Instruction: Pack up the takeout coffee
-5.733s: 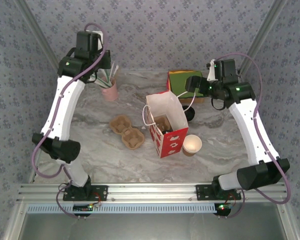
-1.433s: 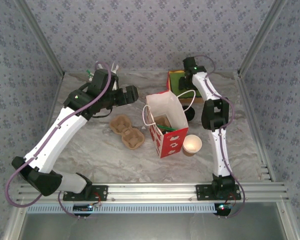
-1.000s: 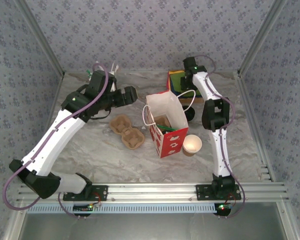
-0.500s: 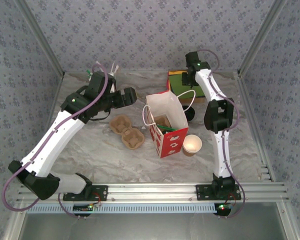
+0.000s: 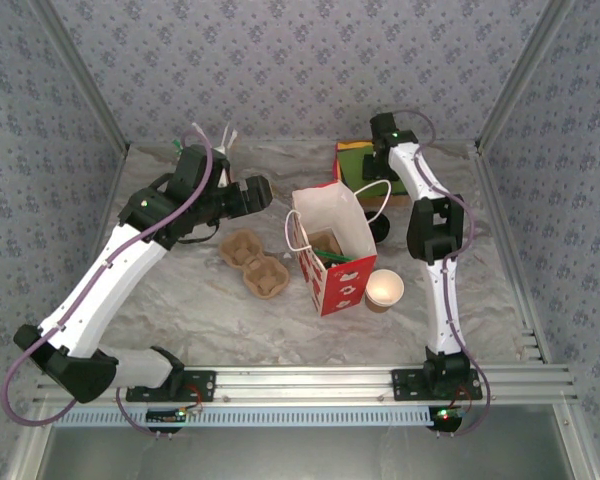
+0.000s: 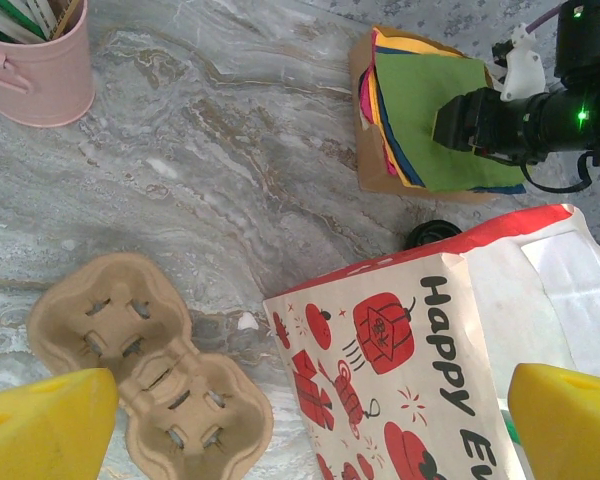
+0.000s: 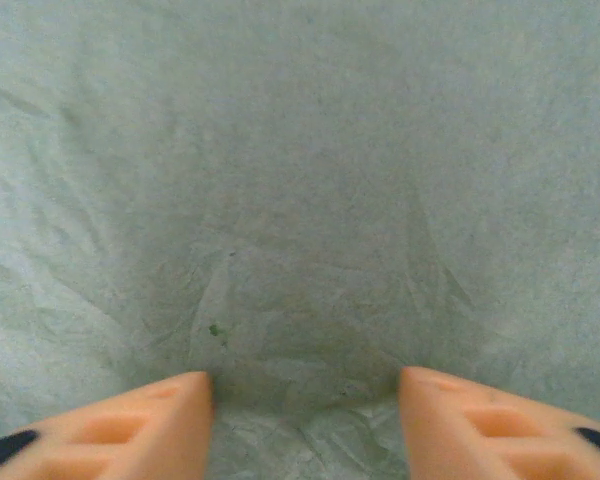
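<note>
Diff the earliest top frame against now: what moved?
Left gripper swung from the back-left corner toward the paper bag, jaws open. Right gripper came in from the right and dropped onto the green paper stack, jaws apart. Bag, cup carrier and lidless cup unmoved.

right tool [image 7: 305, 405], orange fingertips [image 7: 145, 420] apart, close over green paper [image 7: 300, 170], faintly creased

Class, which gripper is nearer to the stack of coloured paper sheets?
Right. The right gripper is directly over the stack of coloured paper, close down on its green top sheet. The left gripper hovers apart, off to the stack's left.
</note>
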{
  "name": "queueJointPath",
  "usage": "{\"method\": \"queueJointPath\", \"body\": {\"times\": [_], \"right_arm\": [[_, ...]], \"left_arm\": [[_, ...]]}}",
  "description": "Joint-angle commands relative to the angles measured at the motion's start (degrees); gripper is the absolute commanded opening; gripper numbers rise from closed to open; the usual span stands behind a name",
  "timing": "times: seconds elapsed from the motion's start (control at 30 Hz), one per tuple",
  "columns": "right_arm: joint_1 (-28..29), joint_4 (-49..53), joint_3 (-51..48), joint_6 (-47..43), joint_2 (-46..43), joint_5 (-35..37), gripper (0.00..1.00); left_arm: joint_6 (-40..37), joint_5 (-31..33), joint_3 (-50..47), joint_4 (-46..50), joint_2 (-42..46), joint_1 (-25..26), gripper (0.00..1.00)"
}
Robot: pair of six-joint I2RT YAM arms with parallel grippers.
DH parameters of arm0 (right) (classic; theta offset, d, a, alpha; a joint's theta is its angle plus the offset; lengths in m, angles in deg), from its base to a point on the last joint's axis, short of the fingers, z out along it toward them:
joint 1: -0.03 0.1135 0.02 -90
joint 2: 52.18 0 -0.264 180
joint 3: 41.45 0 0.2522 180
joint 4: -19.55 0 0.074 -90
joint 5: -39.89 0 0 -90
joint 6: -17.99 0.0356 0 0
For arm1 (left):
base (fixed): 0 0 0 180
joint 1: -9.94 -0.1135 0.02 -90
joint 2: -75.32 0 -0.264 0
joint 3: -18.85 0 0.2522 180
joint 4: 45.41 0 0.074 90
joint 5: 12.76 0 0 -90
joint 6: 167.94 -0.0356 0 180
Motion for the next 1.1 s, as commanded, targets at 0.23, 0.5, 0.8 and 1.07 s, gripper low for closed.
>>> {"method": "queueJointPath", "body": {"times": [0.23,0.5,0.8,1.07], "right_arm": [[-0.15,1.16,0.09,-0.41,-0.84,-0.6,0.17],[-0.25,1.18,0.17,-0.02,-3.66,-0.25,0.0],[-0.17,1.25,0.0,0.26,-7.0,0.14,0.01],[-0.14,0.92,0.23,-0.69,-4.54,-0.55,0.56]], "left_arm": [[0.0,-1.34,0.85,-0.37,0.77,-0.02,1.0],[-0.03,-1.61,0.59,-0.6,0.76,0.01,1.0],[-0.06,-1.89,0.43,-0.97,0.59,0.04,1.0],[-0.48,-2.43,0.55,-0.93,0.26,0.06,1.0]]}}
